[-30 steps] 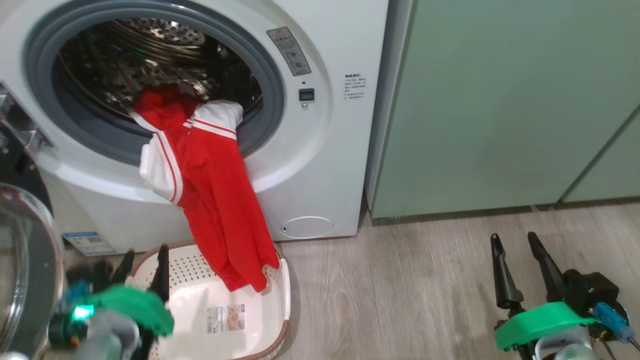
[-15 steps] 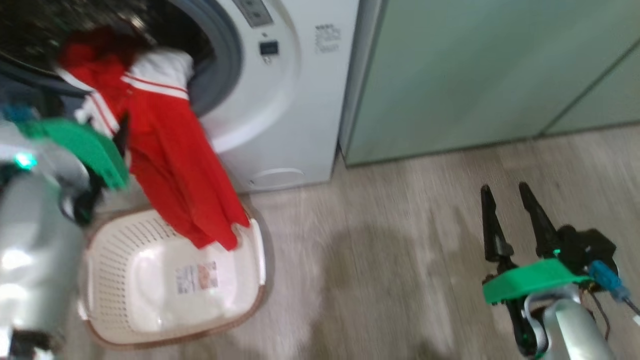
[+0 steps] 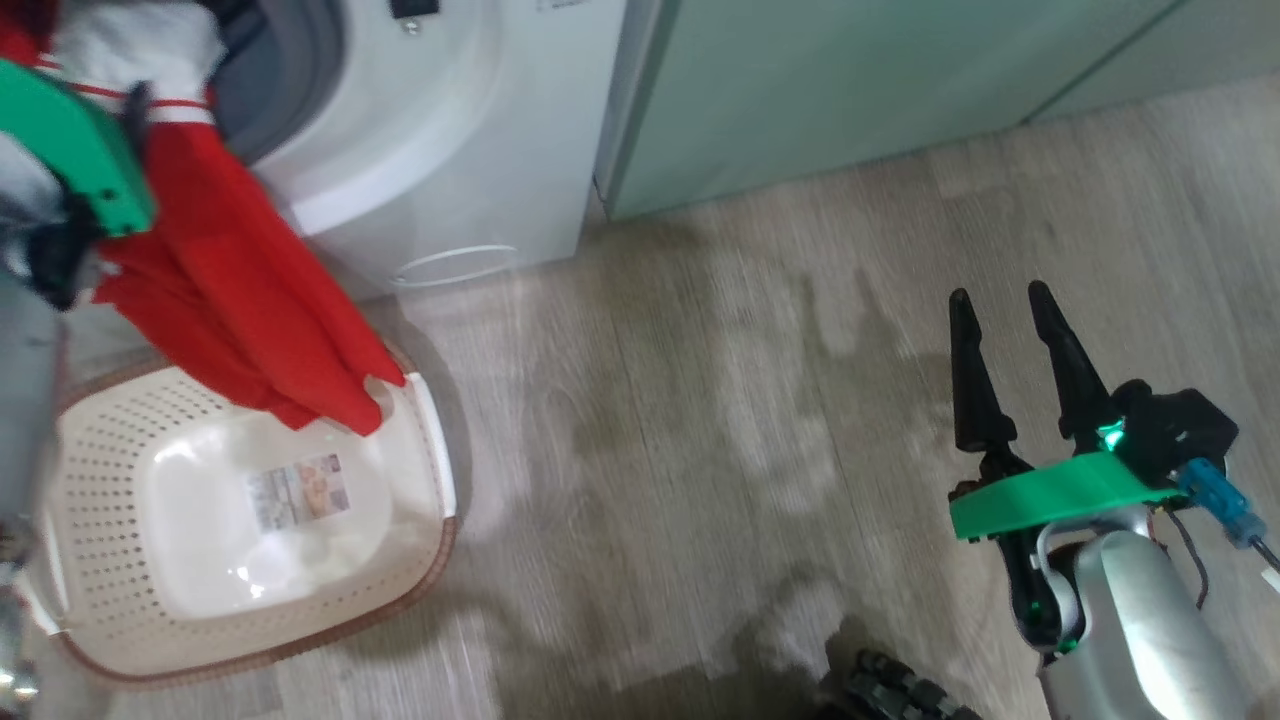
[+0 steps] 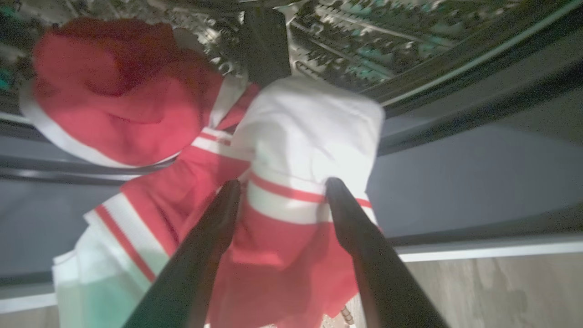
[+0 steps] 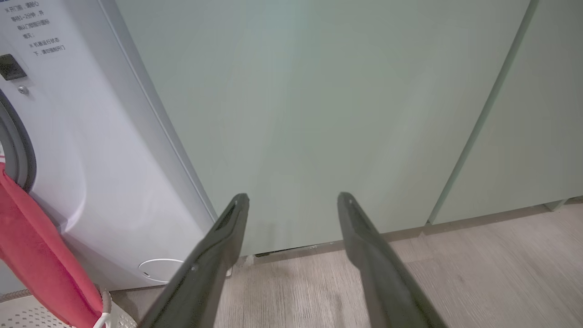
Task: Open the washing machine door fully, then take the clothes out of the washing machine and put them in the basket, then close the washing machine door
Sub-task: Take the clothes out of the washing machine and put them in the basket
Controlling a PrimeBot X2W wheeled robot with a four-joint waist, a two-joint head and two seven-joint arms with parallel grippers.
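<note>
left gripper (image 4: 281, 184): jaws spread wide, released; up at the drum mouth; the two dark fingers (image 4: 214, 246) frame the striped white-and-red part of the clothes; cannot tell if they touch the fabric
right gripper (image 3: 1000, 295): jaws apart, nothing between them; low over the floor (image 3: 700, 450), well apart from machine and basket; in the right wrist view it faces the pale green cabinets (image 5: 319, 114)
clothes (image 3: 230, 290): red garment with white trim; top bunched in the opening, white part lying on the grey gasket (image 4: 455, 173); red length hangs down the front of the machine; lower end reaches over the basket's rim at its far right corner
washing machine (image 3: 440, 130): white front loader, upper left of the head view; perforated steel drum (image 4: 364, 36) visible behind the garment; small round flap (image 3: 455, 265) low on the front
basket (image 3: 100, 480): cream perforated, brown braided rim; on the floor just in front of the machine; printed label on its bottom; inside bare apart from the red hem at the corner
blur: head view slightly smeared
</note>
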